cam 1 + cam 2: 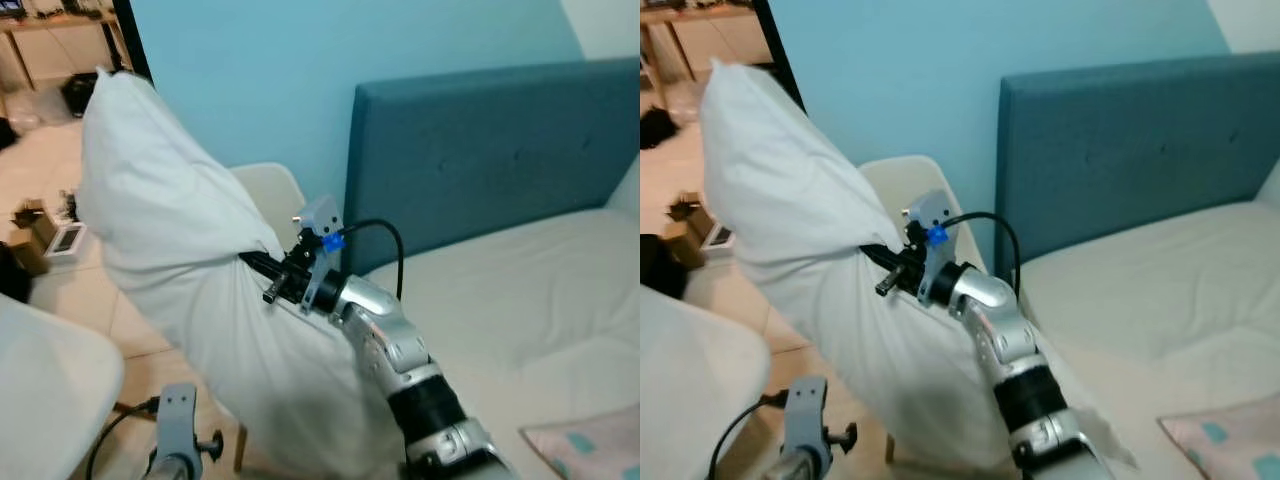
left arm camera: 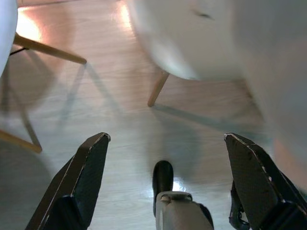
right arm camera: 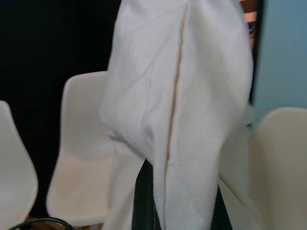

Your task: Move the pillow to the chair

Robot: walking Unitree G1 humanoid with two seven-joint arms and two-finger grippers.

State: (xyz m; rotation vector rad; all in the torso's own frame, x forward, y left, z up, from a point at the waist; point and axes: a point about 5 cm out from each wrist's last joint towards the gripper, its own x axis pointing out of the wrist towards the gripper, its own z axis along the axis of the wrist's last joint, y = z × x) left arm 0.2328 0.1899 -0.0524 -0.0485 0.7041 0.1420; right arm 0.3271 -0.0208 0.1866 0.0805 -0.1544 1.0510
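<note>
A big white pillow (image 1: 170,220) hangs in the air, pinched at its middle by my right gripper (image 1: 258,266), which is shut on it. The pillow's top corner reaches up toward the dark door frame, and its lower end droops in front of a cream chair (image 1: 902,180) that stands against the blue wall. In the right wrist view the pillow's cloth (image 3: 182,110) bunches between the black fingers. My left gripper (image 2: 165,143) hangs low over the wood floor, open, with nothing between its fingers (image 2: 88,167).
The bed with a teal headboard (image 1: 480,150) and a white mattress (image 1: 530,290) is on the right. Another white chair (image 1: 40,390) is at the lower left. Boxes and clutter (image 1: 45,230) lie on the floor at the far left. A chair's wooden leg (image 2: 157,88) shows near the left gripper.
</note>
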